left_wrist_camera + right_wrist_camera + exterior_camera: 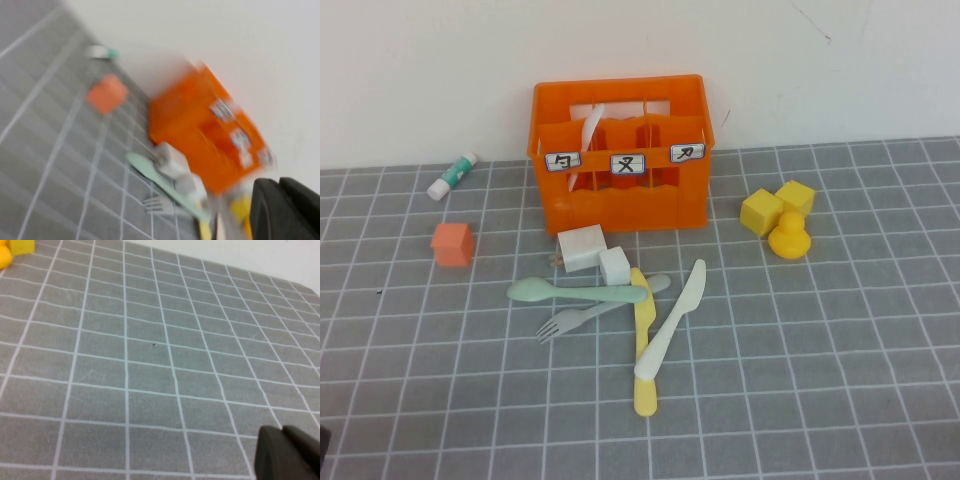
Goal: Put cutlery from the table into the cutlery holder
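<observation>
Four loose pieces of cutlery lay crossed on the table (840, 330) before the cutlery holder (620, 155): white knife (672, 318), yellow knife (644, 345), mint-green spoon (575, 292), grey fork (585, 316). One white piece stood inside. Two white cubes (592, 253) sat beside. Left gripper (285, 210) and right gripper (287, 455) showed only edges; both were closed and empty.

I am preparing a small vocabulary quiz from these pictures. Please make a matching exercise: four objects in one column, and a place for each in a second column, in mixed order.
Objects:
1. white knife
2. mint-green spoon
3. orange cube
4. yellow duck

Places:
A. left of the cutlery holder, alone
B. right of the holder, by yellow cubes
C. lying across the yellow knife
D. just above the grey fork

Pairs: 1-C, 2-D, 3-A, 4-B

Left gripper and right gripper appear only in their wrist views, holding nothing.
</observation>
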Motion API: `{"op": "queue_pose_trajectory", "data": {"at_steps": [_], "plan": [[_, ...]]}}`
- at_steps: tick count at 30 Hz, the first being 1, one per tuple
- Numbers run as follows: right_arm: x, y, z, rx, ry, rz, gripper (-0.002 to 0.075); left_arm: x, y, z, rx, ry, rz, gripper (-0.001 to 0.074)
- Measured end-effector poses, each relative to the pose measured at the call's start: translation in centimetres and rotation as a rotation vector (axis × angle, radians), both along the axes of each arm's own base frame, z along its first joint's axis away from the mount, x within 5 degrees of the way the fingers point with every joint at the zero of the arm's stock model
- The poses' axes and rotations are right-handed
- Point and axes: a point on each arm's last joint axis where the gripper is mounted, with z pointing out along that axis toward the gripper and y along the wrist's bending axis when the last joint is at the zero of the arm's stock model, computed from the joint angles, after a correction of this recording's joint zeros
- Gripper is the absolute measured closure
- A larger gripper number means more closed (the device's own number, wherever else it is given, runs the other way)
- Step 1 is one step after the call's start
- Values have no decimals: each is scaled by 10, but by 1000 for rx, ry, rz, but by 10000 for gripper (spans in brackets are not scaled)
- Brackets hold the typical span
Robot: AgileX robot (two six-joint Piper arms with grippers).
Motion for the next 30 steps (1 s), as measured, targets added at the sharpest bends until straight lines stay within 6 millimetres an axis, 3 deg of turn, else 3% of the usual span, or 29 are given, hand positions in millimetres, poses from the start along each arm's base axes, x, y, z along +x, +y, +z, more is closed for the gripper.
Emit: {"op": "queue_pose_trajectory", "data": {"at_steps": [5, 8, 13, 19, 22, 26, 30], "plan": [[0, 0, 0, 0, 0, 0, 729, -6, -13, 67, 504, -73, -181, 736], [0, 0, 0, 0, 0, 0, 729, -1, -17, 105, 718, -55, -283, 736], [0, 0, 0, 0, 0, 0, 729, 20, -17, 144, 993, 79, -489, 736], [0, 0, 0, 0, 0, 0, 729, 67, -21, 158, 1124, 300, -760, 736], [0, 0, 0, 0, 0, 0, 729, 104, -30, 153, 1147, 401, -891, 736], [0, 0, 0, 0, 0, 0, 729, 144, -49, 142, 1231, 471, -1019, 736], [0, 0, 0, 0, 0, 0, 729, 182, -83, 128, 1294, 543, -1113, 735]]}}
